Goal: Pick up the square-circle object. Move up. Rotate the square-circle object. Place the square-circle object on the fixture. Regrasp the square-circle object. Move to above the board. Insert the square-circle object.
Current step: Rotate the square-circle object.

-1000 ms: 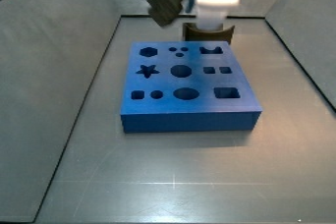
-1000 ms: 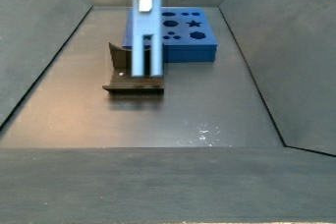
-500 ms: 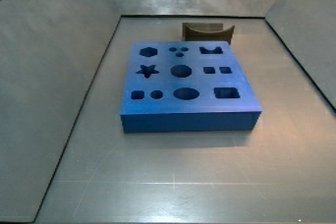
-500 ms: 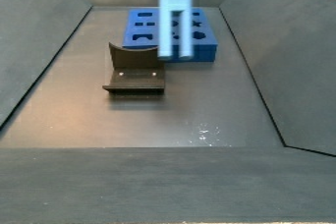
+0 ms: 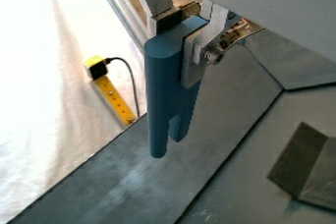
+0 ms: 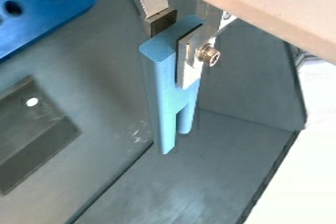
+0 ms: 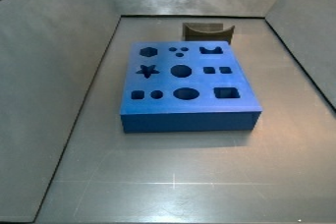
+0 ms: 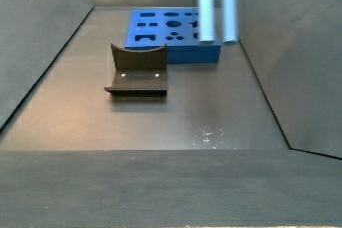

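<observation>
My gripper (image 5: 188,33) is clamped on the square-circle object (image 5: 171,85), hanging upright, upper middle of the frame.

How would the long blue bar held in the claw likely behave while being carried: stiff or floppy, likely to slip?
The square-circle object looks stiff: it hangs straight below the claw in both wrist views, unbent. It may pivot or slip, since the fingers clamp only its upper end. Its flat sides suggest it would not roll if set down.

Grey floor (image 8: 174,122), sloped grey walls (image 7: 53,41), yellow cabled item (image 5: 110,85) outside
</observation>
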Available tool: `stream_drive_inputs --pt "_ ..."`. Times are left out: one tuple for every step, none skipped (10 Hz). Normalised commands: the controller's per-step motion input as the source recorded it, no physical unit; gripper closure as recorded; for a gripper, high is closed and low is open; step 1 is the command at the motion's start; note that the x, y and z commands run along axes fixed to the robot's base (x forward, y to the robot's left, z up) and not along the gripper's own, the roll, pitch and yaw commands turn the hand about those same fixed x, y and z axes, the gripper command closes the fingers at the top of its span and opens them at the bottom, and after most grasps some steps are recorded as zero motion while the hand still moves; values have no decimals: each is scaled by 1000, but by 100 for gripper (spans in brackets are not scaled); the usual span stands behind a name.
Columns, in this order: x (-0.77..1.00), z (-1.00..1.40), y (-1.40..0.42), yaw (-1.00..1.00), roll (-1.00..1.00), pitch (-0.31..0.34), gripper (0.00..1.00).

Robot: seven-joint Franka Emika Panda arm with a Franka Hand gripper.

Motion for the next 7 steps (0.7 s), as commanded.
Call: stream_drive_inputs --pt "-732 151 67 -46 -160 33 100" --pt "-438 84 31 -40 -149 36 100" --pt "-262 69 14 -34 -142 38 100" --pt "0 0 0 -534 -1000 61 100" --pt "58 -11 40 -533 -1000 86 100" --pt "7 9 41 -526 -1000 107 100" --pt "-35 33 23 -519 -1000 128 100"
